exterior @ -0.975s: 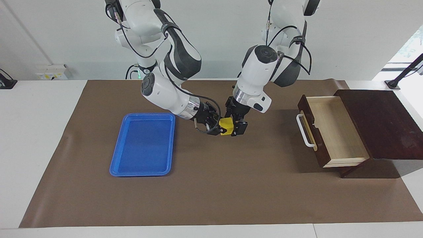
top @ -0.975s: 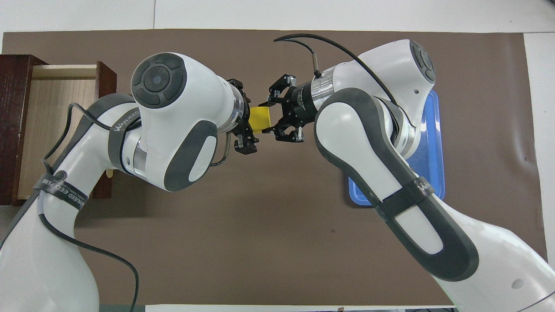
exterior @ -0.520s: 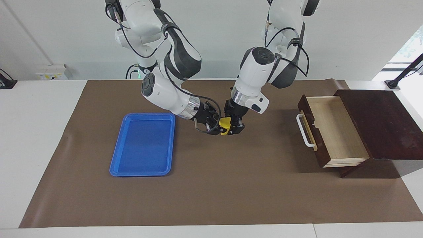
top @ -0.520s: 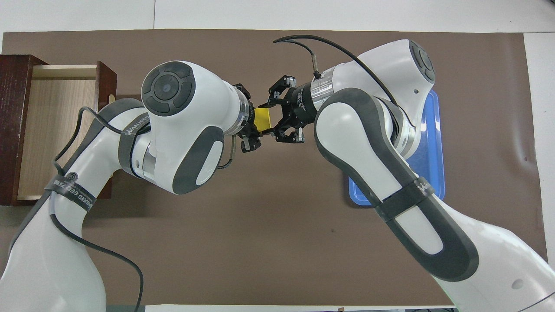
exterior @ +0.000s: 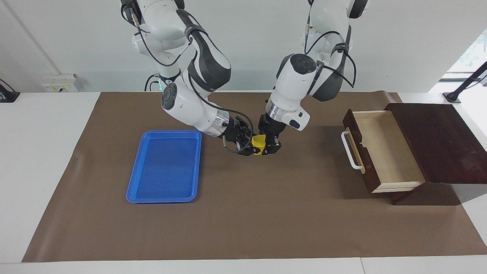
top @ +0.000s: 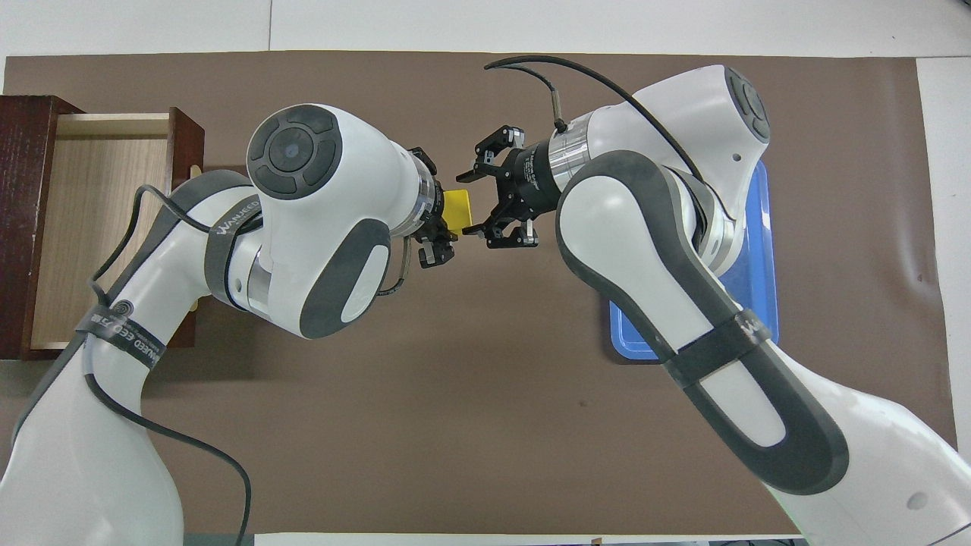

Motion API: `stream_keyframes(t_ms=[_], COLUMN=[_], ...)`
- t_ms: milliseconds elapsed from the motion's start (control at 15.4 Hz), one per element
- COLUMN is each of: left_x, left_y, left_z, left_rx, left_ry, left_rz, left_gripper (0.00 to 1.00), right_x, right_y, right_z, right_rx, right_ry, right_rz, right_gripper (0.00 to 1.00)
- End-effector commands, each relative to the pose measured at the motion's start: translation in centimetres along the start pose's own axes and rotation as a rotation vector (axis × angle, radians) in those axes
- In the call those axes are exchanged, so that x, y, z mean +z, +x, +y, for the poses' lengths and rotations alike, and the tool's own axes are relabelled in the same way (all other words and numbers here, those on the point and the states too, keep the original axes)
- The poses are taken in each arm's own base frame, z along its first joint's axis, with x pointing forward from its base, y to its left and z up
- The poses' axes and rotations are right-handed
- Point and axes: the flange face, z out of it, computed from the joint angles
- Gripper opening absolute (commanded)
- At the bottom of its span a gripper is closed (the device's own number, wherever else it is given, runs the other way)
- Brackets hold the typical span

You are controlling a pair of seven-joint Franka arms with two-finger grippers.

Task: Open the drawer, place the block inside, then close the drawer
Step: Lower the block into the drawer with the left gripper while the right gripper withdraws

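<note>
The yellow block [exterior: 258,143] [top: 456,208] hangs above the middle of the brown mat, between the two grippers. My left gripper [exterior: 270,146] [top: 442,214] is shut on it from the drawer's side. My right gripper [exterior: 246,147] [top: 470,203] faces it from the tray's side, its fingertips spread open just off the block's edge. The drawer [exterior: 384,150] [top: 98,227] of the dark brown box stands pulled out at the left arm's end of the table. Its pale wood interior holds nothing, and its white handle [exterior: 350,150] points toward the middle.
A blue plastic tray [exterior: 165,165] [top: 761,250] lies on the mat toward the right arm's end, partly covered by the right arm in the overhead view. The brown mat [exterior: 266,213] covers most of the white table.
The left gripper closed on the block. The right gripper, shut on it a few seconds ago, has spread its fingers and drawn slightly back toward the tray.
</note>
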Motion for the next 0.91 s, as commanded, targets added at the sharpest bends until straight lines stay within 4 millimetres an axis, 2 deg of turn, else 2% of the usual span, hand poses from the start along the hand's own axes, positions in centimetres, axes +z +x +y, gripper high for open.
stream_keyframes(t_ms=[0, 65, 195, 325, 390, 585, 715, 845], left_x=[-3.9, -5.1, -8.8, -13.3, -15.0, -16.6, -16.2, -13.5], left_y=[4.2, 6.1, 11.0, 18.0, 21.9, 29.7, 35.3, 37.6], left_z=[2.8, 3.8, 5.7, 7.4, 8.4, 9.6, 9.3, 8.9], left_rx=[0.016, 0.039, 0.113, 0.117, 0.114, 0.108, 0.097, 0.061], left_ry=[0.035, 0.064, 0.089, 0.07, 0.058, 0.039, 0.044, 0.049], left_rz=[0.041, 0.056, 0.065, 0.067, 0.064, 0.068, 0.073, 0.077], left_gripper=[0.0, 0.0, 0.0, 0.0, 0.0, 0.0, 0.0, 0.0], right_x=[-2.0, -3.1, -5.7, -9.3, -10.8, -14.9, -17.9, -20.2], right_y=[-0.1, 0.2, 2.1, 4.3, 5.4, 7.7, 9.7, 11.7], right_z=[0.0, -0.3, -1.0, -1.4, -1.4, -0.8, -0.2, 0.9], right_rx=[0.024, 0.024, 0.039, 0.008, -0.033, -0.282, -0.44, -0.617], right_ry=[-0.006, -0.002, -0.009, -0.012, -0.026, -0.14, -0.208, -0.318], right_rz=[-0.02, -0.02, -0.017, 0.038, 0.08, 0.171, 0.216, 0.264], right_gripper=[1.0, 1.0, 1.0, 1.0, 1.0, 1.0, 1.0, 1.0])
